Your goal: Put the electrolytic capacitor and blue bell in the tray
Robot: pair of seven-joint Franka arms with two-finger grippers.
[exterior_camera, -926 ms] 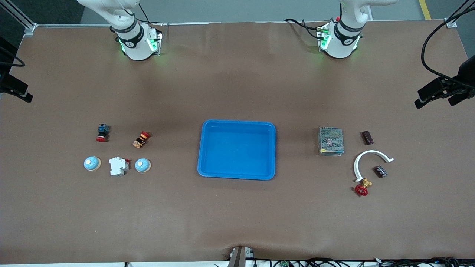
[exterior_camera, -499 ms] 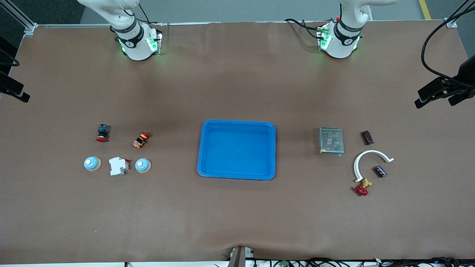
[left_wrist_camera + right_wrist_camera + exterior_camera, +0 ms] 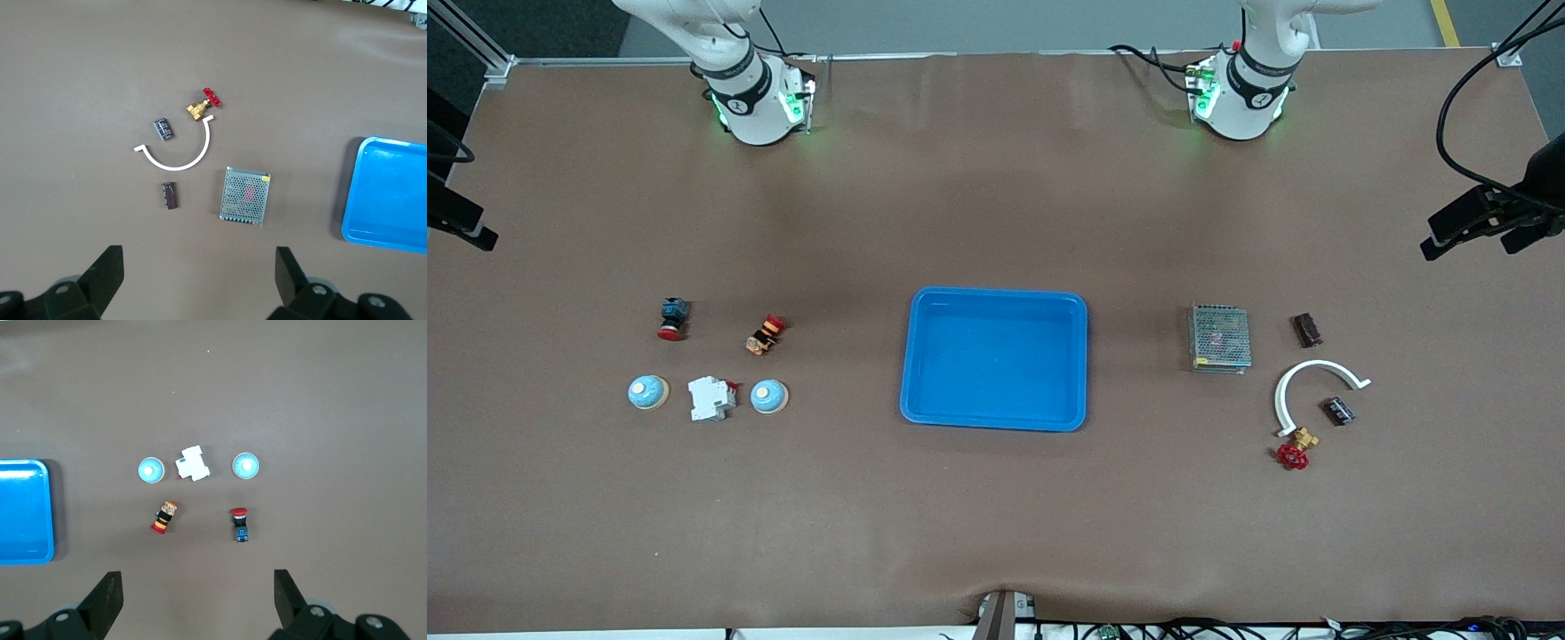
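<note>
**A:** Is anything found changed since a second ago?

**B:** Nothing on the table is seen moved. The tray (image 3: 908, 356) is left bare at the middle, and no piece is lifted or shifted. So the task is judged not yet begun.

**A:** How are the grippers set?

**B:** The left gripper (image 3: 199, 275) is held high over the left arm's end of the table, fingers spread wide, nothing between them. The right gripper (image 3: 197, 593) is held the same way over the right arm's end, also spread and bare.

**A:** Where are the task's things placed?

**B:** Two blue bells are laid toward the right arm's end, either side of a white breaker (image 3: 711, 398). One blue bell (image 3: 768, 396) is set closer to the tray than the other bell (image 3: 647, 392). Two dark capacitors are found toward the left arm's end. One capacitor (image 3: 1307, 330) is beside the mesh box (image 3: 1219, 337), and the second capacitor (image 3: 1337, 411) is by the white arc (image 3: 1316, 364). Which is meant cannot be settled; they are too small.

**A:** What is implied?

**B:** Both picks are still owed, one likely assigned to each arm.
</note>
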